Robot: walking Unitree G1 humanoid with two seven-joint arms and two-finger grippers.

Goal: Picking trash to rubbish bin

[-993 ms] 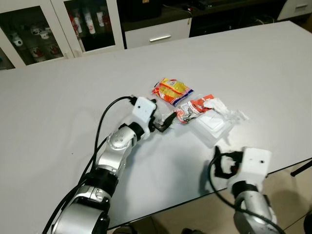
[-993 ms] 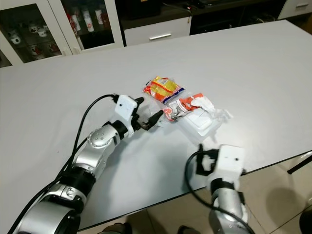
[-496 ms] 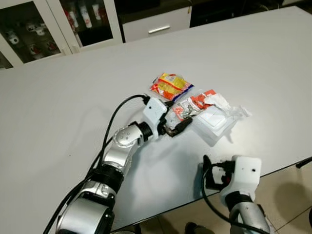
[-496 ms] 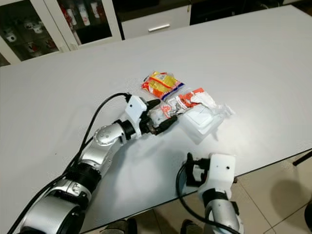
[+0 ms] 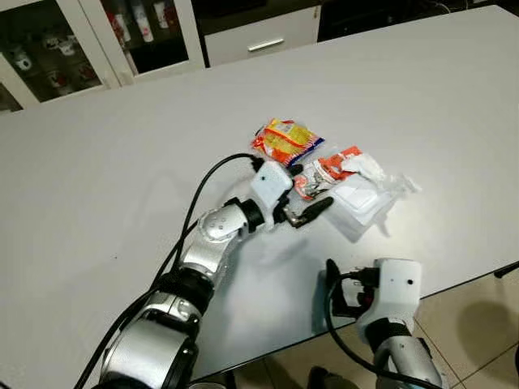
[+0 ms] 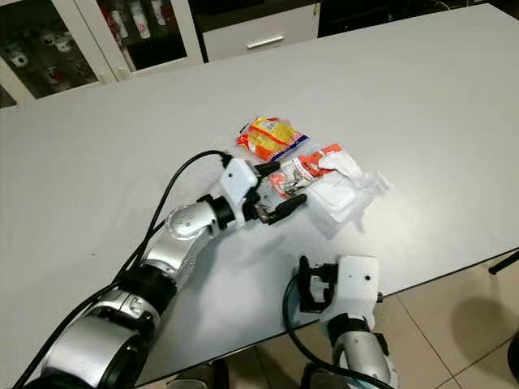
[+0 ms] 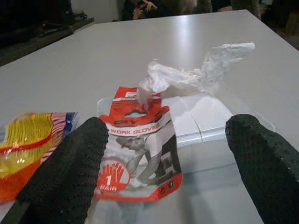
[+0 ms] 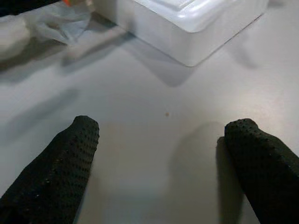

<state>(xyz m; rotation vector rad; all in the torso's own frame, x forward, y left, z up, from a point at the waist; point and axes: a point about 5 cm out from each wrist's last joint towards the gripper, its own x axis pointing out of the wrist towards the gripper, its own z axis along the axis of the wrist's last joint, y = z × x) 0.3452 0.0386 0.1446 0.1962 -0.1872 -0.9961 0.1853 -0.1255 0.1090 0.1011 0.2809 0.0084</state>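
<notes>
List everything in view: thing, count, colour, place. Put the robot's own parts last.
Table: one, white, under all the trash.
Snack packet: one, orange and yellow, on the table, farthest of the pile from the robot.
Glove wrapper: one, red and clear, printed "work gloves", just ahead of the left tool's fingers.
Plastic tray: one, white, beside the wrapper on the robot's right.
Crumpled plastic: one, white, on the tray's far side.
Cabinets: white, glass doors, behind the table.
Left tool: one, black fingers, open, at the wrapper.
Right tool: one, black fingers, open, at the table's near edge by the tray.
</notes>
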